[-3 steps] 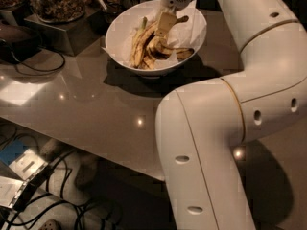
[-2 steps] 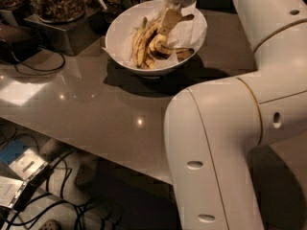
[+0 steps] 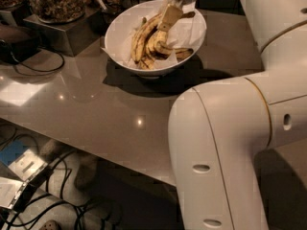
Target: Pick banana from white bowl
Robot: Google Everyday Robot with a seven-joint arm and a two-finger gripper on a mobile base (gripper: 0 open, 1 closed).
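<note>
The bulky white elbow of the arm [image 3: 225,143] is seen swung further to the right of the frame than a second ago, while the tool [image 3: 168,20] is kept almost where it was, raised a little over the far rim of the white bowl [image 3: 111,42]. The tool's tan tip is seen among the fruit, at or just against the upper end of the banana [image 3: 140,38]. The tool is shut, but whether it is already pinching the fruit cannot be told from this angle.

The banana, long, curved and heavily streaked with brown, is lying inside the bowl on the white paper lining [image 3: 189,30], its length running down the left of the pile. It is touched along its side by the shorter bananas [image 3: 160,47]. The bowl is set on the grey desk [image 3: 96,109], near the jar of nuts [image 3: 55,1].

The pick is judged not yet secured. Because the fruits are packed together, a neighbour could be caught instead of, or along with, the wanted one. An overripe skin is likely to be soft, so it could be crushed or slip free under a hard squeeze. The paper lining could also be snagged and dragged upward.
</note>
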